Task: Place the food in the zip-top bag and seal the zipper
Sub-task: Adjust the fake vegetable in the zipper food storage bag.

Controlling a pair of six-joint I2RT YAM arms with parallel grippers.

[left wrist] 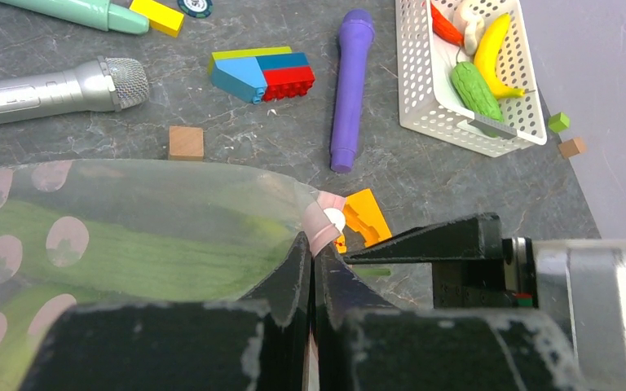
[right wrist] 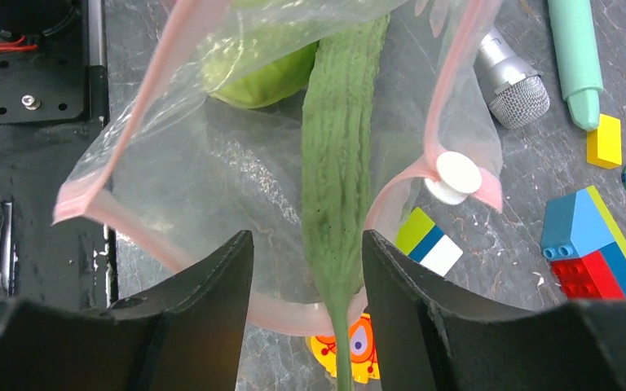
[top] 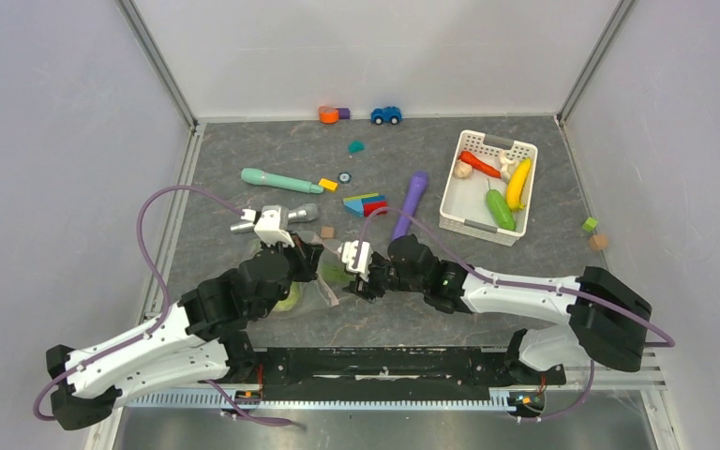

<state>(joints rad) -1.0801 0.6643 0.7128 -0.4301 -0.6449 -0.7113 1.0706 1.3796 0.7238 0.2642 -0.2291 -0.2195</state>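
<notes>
The left gripper [left wrist: 313, 252] is fully closed, pinching the narrow pale-pink zipper strip [left wrist: 324, 221] of the clear polka-dot plastic bag [left wrist: 130, 236], which lies at the centre of the top view. The right gripper [right wrist: 306, 252] stands partly open. The long green toy cucumber [right wrist: 338, 179] runs between its fingers into the bag mouth, beside the round green cabbage [right wrist: 253, 69]. Other toy produce sits in the white slotted basket [top: 450, 183], upper right.

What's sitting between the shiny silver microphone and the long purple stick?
A stack of blue, red and yellow-green building blocks lies between the silver microphone and the purple stick. The left wrist view shows it clearest.
</notes>
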